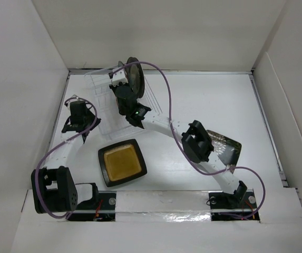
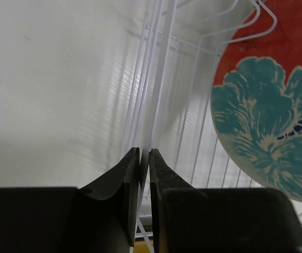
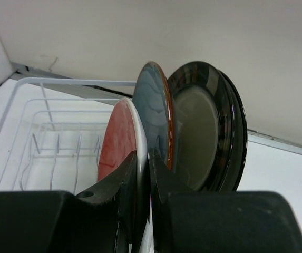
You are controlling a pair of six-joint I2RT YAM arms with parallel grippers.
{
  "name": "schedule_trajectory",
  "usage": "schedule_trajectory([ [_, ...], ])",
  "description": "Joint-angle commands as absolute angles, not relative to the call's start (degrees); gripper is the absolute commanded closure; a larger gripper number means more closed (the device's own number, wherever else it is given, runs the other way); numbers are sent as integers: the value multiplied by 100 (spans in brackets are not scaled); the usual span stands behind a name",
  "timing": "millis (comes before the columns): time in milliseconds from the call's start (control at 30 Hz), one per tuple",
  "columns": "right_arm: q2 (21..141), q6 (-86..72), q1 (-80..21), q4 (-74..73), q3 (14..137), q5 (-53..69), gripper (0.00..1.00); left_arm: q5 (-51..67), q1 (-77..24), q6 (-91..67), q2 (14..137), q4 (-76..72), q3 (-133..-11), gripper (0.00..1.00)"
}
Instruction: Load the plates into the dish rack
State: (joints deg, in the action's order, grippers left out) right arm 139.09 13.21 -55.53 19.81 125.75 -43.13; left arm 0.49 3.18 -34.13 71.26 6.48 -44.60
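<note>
Inside the dish rack (image 3: 61, 81) stand four plates (image 3: 198, 132); two lie outside

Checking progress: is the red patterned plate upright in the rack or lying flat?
Upright: the red plate stands on edge in the dish rack, beside the teal plate.
</note>
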Motion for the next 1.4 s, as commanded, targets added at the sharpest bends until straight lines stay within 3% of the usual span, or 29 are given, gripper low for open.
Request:
schedule_trajectory([
  [0,13771,1177,-5581,2891,13209,-4377,92,396,27,-3770,6874,624,-4211,100],
  [300,14291,1485,-5388,3181,13816,-4368,87,756,26,-3771,6486,606,-3876,100],
  [500,14405,1451,-5019,3481,13834,-3684,82,966,79,-3683,6399,624,-3893,100],
  [633,14580,1222,-4896,3079,14228,-3016,64,950,202,-3613,6346,738,-3964,100],
  [733,14669,1082,-4896,2874,14528,-2831,55,923,202,-3586,6197,695,-3981,94],
  [900,14441,888,-4896,2831,14169,-2848,29,914,202,-3542,6108,729,-4139,84],
  [1067,13653,633,-4896,2532,13703,-2839,16,879,255,-3551,6038,686,-4236,82],
  [1200,12521,238,-4896,2250,12799,-2497,11,800,255,-3665,5810,510,-4420,67],
  [1333,10990,-377,-4835,2381,10982,-2215,10,721,255,-3691,5704,571,-4666,48],
  [1367,10656,-691,-4773,2443,10020,-2250,11,686,255,-3691,5687,580,-4693,42],
])
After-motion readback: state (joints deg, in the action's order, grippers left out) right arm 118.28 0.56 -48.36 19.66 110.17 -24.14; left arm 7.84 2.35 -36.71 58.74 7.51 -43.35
